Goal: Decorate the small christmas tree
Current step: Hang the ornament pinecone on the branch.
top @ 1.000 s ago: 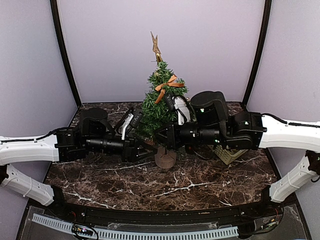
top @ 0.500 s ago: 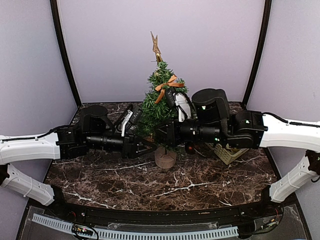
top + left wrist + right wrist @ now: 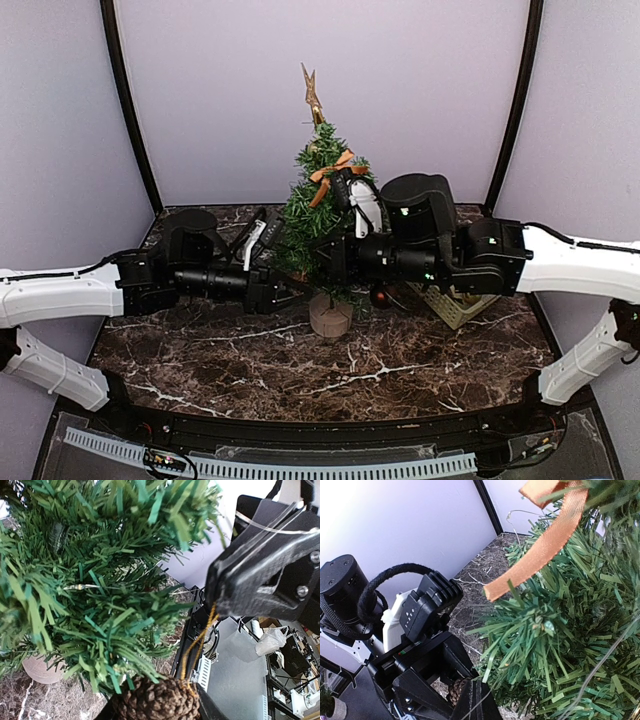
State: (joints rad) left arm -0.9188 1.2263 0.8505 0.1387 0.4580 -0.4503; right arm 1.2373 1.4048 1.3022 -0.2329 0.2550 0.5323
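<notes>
The small christmas tree [image 3: 318, 215] stands mid-table on its round wooden stump [image 3: 330, 315]; its green branches fill the left wrist view [image 3: 95, 580] and the right wrist view [image 3: 570, 640]. A brown pine cone [image 3: 155, 700] with a gold string loop [image 3: 200, 635] sits under a low branch. My left gripper [image 3: 159, 715] is part open around the cone. My right gripper [image 3: 481, 700] is shut, its black fingers [image 3: 260, 580] pinching the top of the gold string. Both grippers meet at the tree's lower front, left gripper [image 3: 288, 288] and right gripper [image 3: 325, 265]. The cone [image 3: 455, 690] peeks out between them.
An orange ribbon bow [image 3: 335, 170] and a gold star topper [image 3: 313, 95] are on the tree. A red ball [image 3: 379, 297] lies by the stump. A woven basket [image 3: 455, 305] sits at the right, partly under the right arm. Purple walls close the back and sides.
Both grippers have moved slightly up and back, deeper into the tree's lower branches, carrying the pine cone and its string along. Neither grip has changed.
</notes>
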